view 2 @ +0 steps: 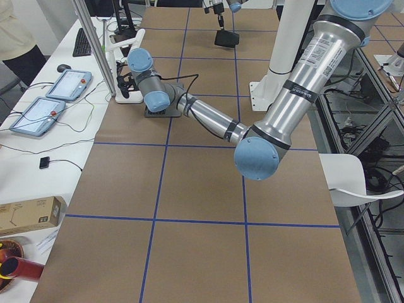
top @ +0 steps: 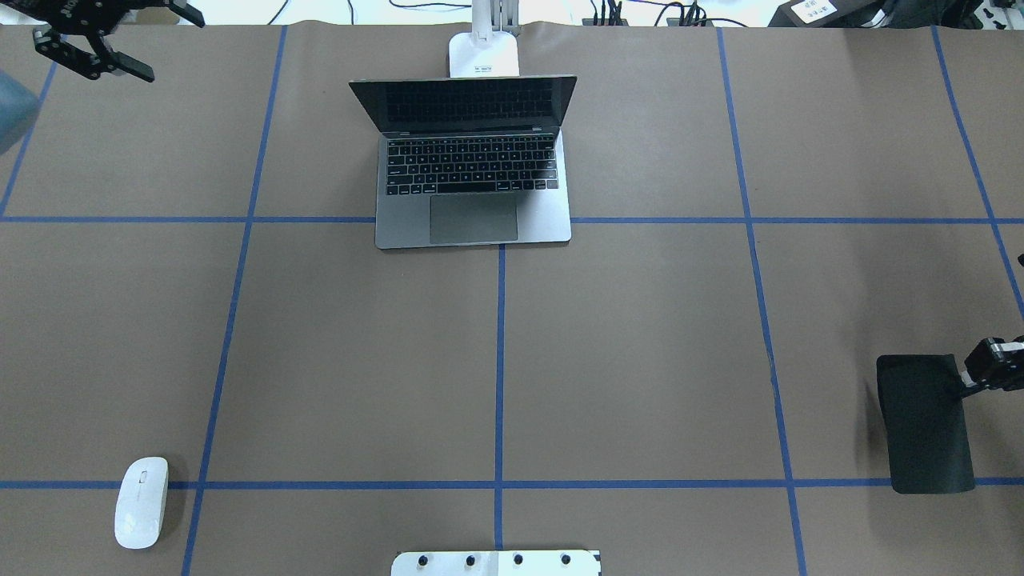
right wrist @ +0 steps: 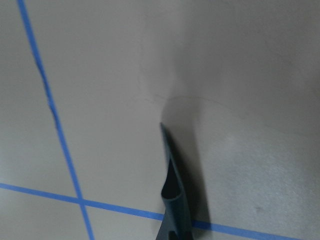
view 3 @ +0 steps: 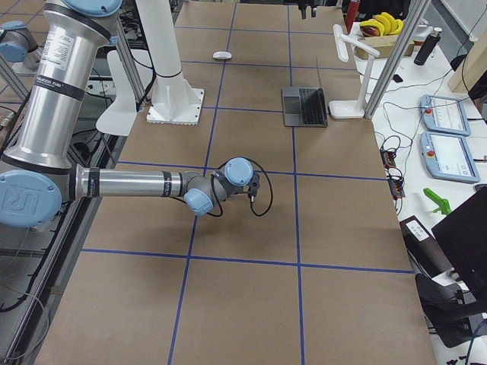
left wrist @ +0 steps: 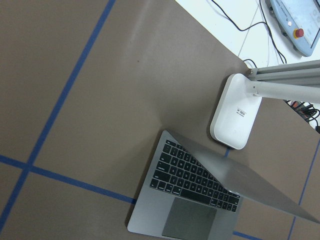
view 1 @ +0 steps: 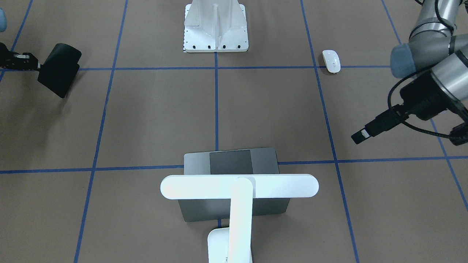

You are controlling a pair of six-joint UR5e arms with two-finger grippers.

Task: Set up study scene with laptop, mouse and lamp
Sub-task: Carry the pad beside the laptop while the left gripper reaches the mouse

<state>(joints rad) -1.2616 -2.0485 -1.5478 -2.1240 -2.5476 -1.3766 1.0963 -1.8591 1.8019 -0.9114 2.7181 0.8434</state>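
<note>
The laptop [top: 472, 172] stands open at the far middle of the table, its screen facing the robot. Behind it is the lamp [view 1: 239, 186], whose base [top: 482, 53] sits at the table's far edge and whose light bar reaches over the laptop's lid. The mouse [top: 142, 502] lies alone at the near left. My left gripper [top: 92, 48] hovers open and empty over the far left corner, well left of the laptop. My right gripper [top: 988, 372] is shut on the edge of a black mat [top: 924, 424], held tilted above the table at the right edge.
The white bolted pedestal [view 1: 215, 27] of the robot stands at the near middle edge. Blue tape lines grid the brown table cover. Cables, tablets and a person [view 2: 16, 38] are beyond the far edge.
</note>
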